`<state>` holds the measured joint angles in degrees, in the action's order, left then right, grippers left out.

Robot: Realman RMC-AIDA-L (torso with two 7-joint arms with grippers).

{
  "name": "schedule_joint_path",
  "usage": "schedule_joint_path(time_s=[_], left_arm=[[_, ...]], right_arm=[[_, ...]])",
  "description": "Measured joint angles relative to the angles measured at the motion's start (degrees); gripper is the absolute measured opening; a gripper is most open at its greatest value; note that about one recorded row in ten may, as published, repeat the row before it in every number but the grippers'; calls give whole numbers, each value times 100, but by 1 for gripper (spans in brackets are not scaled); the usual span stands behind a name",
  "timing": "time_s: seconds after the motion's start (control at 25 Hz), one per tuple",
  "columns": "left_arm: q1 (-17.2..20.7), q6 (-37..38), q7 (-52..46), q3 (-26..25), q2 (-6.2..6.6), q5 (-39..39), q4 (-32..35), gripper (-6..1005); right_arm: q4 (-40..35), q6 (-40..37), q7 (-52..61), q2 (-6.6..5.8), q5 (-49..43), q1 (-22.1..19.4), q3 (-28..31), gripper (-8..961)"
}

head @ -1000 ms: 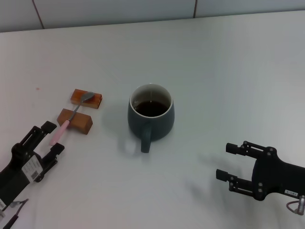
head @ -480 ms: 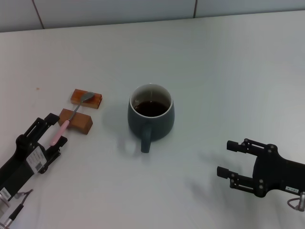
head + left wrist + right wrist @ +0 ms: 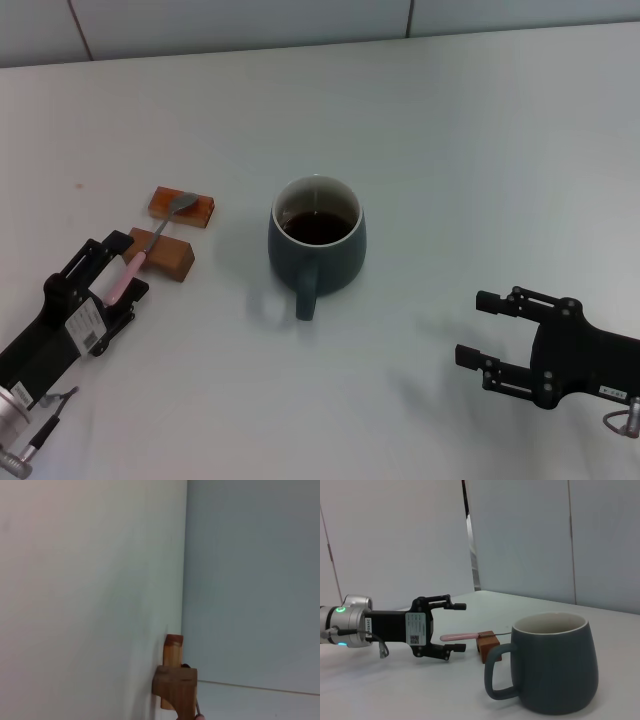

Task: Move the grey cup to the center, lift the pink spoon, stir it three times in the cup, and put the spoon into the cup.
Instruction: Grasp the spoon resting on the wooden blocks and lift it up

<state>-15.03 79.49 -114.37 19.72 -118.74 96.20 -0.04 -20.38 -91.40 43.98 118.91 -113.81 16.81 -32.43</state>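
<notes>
Glazed blue-grey, the rounded grey cup [image 3: 317, 240] is holding dark liquid. Left of it, the slim pink spoon [image 3: 128, 270] is bridging two wooden blocks [image 3: 157, 253], its handle lying between the left gripper's [image 3: 115, 273] spread, unclenched fingers. Right of the cup, the right gripper [image 3: 482, 327] is hovering open, holding nothing.

grey cup [image 3: 317, 238] at centre; pink spoon [image 3: 140, 257] on two wooden blocks [image 3: 170, 231] to its left

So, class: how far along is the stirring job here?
Done: the grey cup stands mid-table. In hand: the open left gripper brackets the pink spoon, which lies across two wooden blocks. Left: grasping, lifting, stirring, dropping it in. The open right gripper sits aside.
</notes>
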Motion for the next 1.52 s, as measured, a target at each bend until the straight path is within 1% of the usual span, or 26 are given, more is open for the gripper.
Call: schedule_joint_path(time_s=[0.12, 0.56, 0.76, 1.52], left_arm=[[-60, -52, 8, -4, 0, -5, -5, 774], [-79, -197, -48, -4, 5, -5, -67, 773], [-82, -243, -68, -4, 4, -5, -68, 663], [-145, -400, -99, -13, 0, -5, -88, 433]], right_arm=[[-3, 0, 2, 0, 8, 12, 0, 710], [-1, 0, 20, 0, 15, 52, 0, 711], [-5, 3, 23, 1, 15, 72, 0, 711], [-10, 56, 24, 0, 16, 129, 0, 711]])
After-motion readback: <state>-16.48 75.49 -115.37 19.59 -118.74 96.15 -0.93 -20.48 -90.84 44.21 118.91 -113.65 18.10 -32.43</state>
